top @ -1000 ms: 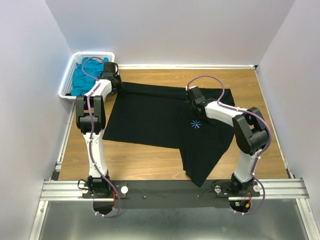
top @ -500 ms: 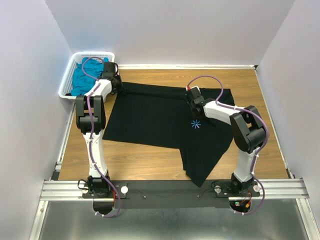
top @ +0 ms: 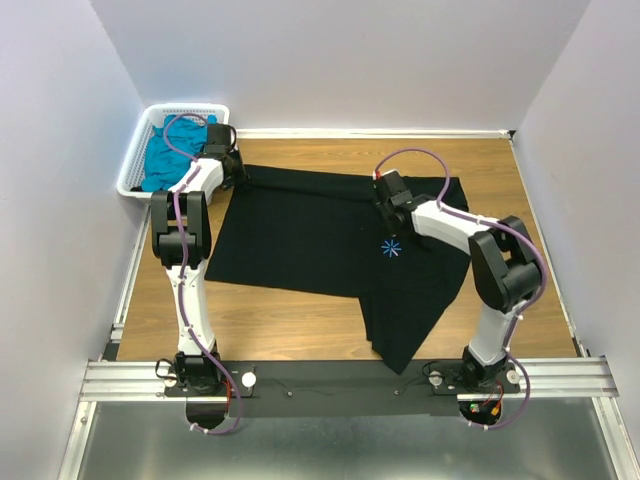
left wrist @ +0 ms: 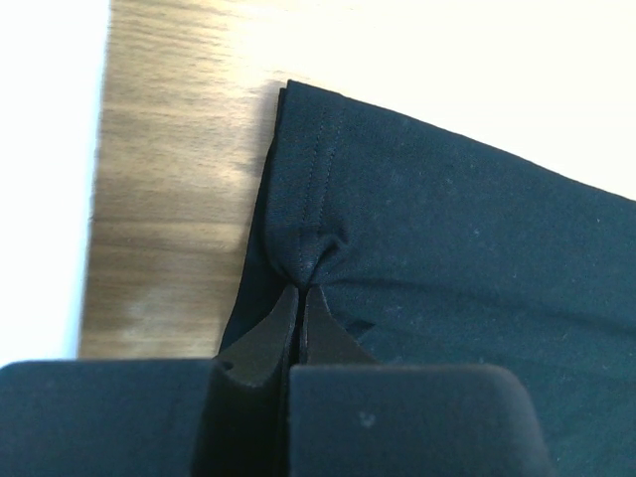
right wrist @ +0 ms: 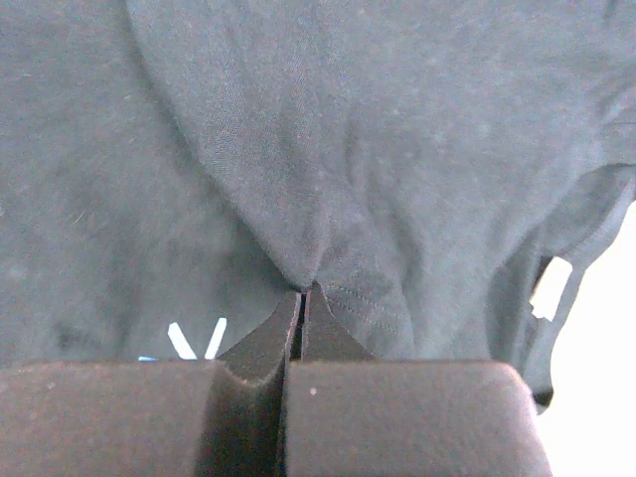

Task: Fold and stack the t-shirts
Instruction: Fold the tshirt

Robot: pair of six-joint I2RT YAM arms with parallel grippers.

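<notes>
The left pincer (left wrist: 300,291) pinches the black t-shirt's (top: 300,235) far corner, with the right pincer (right wrist: 301,292), also pinching it, at three o'clock.

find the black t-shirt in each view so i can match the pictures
Top external: black t-shirt spread across the middle of the table.
Left wrist: fills the right side; its hemmed corner is pinched in the left gripper.
Right wrist: fills nearly the whole picture, a fold pinched in the right gripper.
Shared landmark: starburst print, in top external and low left in right wrist.
</notes>
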